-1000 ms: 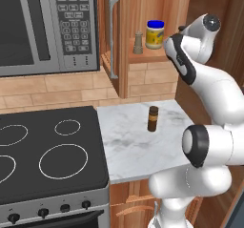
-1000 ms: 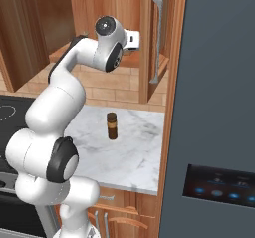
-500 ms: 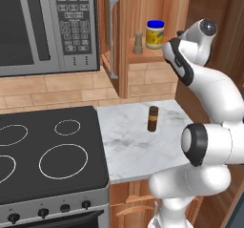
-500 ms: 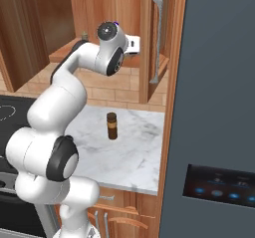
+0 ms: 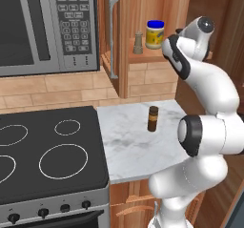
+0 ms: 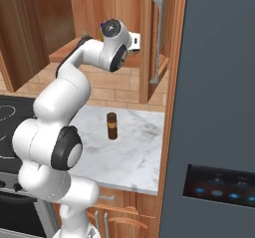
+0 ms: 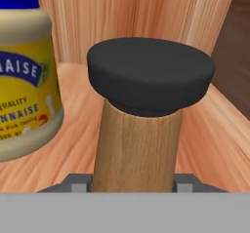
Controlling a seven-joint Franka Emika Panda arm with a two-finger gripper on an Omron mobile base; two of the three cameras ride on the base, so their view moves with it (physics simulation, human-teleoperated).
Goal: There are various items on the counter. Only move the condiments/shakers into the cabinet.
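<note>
A tan shaker with a dark top (image 7: 136, 129) is held upright over the plank shelf (image 7: 205, 144) of the wooden cabinet (image 5: 143, 56). My gripper (image 7: 133, 183) is shut on its lower body, a fingertip pressed against each side. The yellow blue-lidded jar (image 7: 24, 95) stands close beside the shaker on that shelf. In the left base view the jar (image 5: 155, 34) has the small beige shaker (image 5: 138, 43) to its left, and my arm hides the tan shaker. The dark brown tan-banded cylinder (image 5: 153, 119) stands alone on the marbled counter (image 5: 128, 146).
The cabinet door stands open, its long silver handle (image 5: 112, 36) facing out. A grey microwave (image 5: 43, 26) hangs left of the cabinet over the black stovetop (image 5: 47, 150). A dark fridge panel (image 6: 219, 107) walls off the counter's right side.
My wrist has edged slightly further toward the cabinet shelf. The jar, the beige shaker and the brown cylinder have stayed put.
</note>
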